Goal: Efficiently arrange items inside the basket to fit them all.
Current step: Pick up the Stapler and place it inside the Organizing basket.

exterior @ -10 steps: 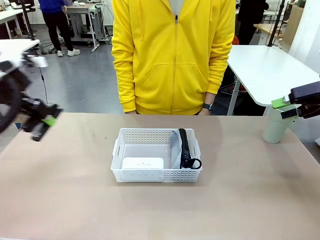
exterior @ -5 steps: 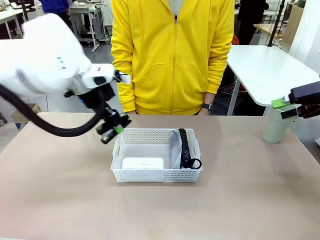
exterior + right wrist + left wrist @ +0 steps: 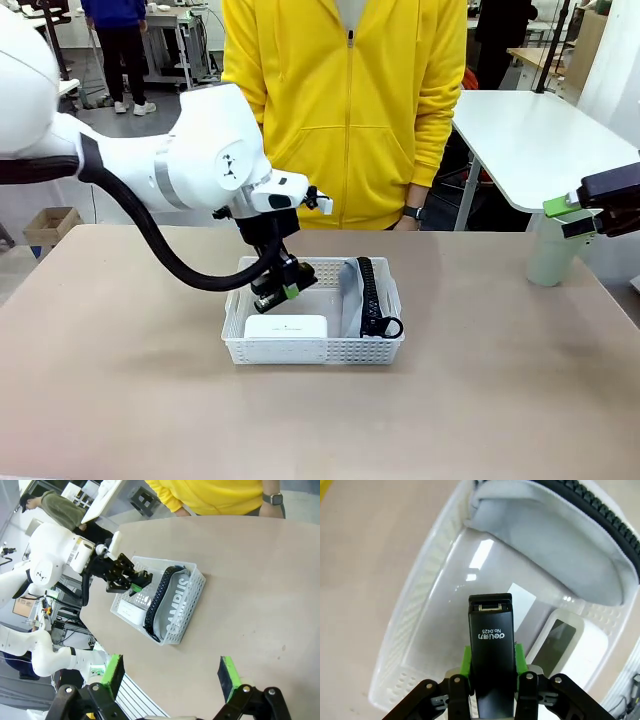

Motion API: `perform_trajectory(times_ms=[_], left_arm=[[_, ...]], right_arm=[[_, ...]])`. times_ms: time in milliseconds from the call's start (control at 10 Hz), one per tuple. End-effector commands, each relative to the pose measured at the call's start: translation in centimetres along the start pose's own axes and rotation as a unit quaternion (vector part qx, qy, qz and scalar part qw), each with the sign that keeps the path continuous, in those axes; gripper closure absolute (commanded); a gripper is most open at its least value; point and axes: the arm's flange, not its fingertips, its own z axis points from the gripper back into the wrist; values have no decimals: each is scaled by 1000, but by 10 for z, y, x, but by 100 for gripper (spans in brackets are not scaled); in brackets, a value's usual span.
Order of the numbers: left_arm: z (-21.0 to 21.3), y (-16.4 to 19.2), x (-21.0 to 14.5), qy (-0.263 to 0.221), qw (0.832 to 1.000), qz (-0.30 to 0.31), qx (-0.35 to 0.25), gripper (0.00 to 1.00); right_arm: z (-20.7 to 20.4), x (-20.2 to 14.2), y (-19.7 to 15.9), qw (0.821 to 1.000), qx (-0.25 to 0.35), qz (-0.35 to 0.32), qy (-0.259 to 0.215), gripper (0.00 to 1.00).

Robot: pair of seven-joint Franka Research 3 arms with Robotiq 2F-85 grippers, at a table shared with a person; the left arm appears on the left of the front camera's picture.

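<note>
1. Front view: We count one basket [image 3: 312, 351], and two of the four items already lie in it. One is the flat white box [image 3: 287, 327], at the near-left of the basket. The other is the grey pouch [image 3: 351, 296], standing on edge along the right wall. The left gripper [image 3: 279, 292] hangs just above the basket's left half, clamped on the one black stapler [image 3: 272, 297]. The one pale green cup [image 3: 548, 262] stands on the table well to the right of the basket. The right gripper [image 3: 571, 217] is beside the cup with its jaws spread, holding nothing.

2. Left wrist view: The green pads [image 3: 466, 659] pinch the stapler [image 3: 491, 640] on both sides. It points down at the bare floor of the basket [image 3: 412, 630], between the pouch [image 3: 555, 555] and the box [image 3: 572, 642]. It is not yet set down.

3. Right wrist view: The right gripper [image 3: 172, 674] stands wide open and empty, well away from the basket [image 3: 194, 596]. The pouch [image 3: 175, 602] and box [image 3: 131, 611] lie inside the basket.

4. Our judgement: the task is about half done. The stapler is about to go in, and the cup is left to fetch. We count one of each thing.
</note>
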Motion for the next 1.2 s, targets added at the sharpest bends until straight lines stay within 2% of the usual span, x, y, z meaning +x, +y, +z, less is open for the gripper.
perform_trajectory(times_ms=[0,300,600,1000,1100], left_arm=[[7,0,-3,17,1000,-4,1,63],[-14,0,-4,36,999,-7,-14,63],[-31,0,-2,24,1000,-13,6,63],[-38,-1,-1,41,999,-15,13,63],[-38,-1,-2,42,999,-21,10,28]], right_arm=[[0,2,0,1000,10,1,-9,0],[0,2,0,1000,10,1,-9,0],[0,2,0,1000,10,1,-9,0],[0,2,0,1000,10,1,-9,0],[0,2,0,1000,10,1,-9,0]])
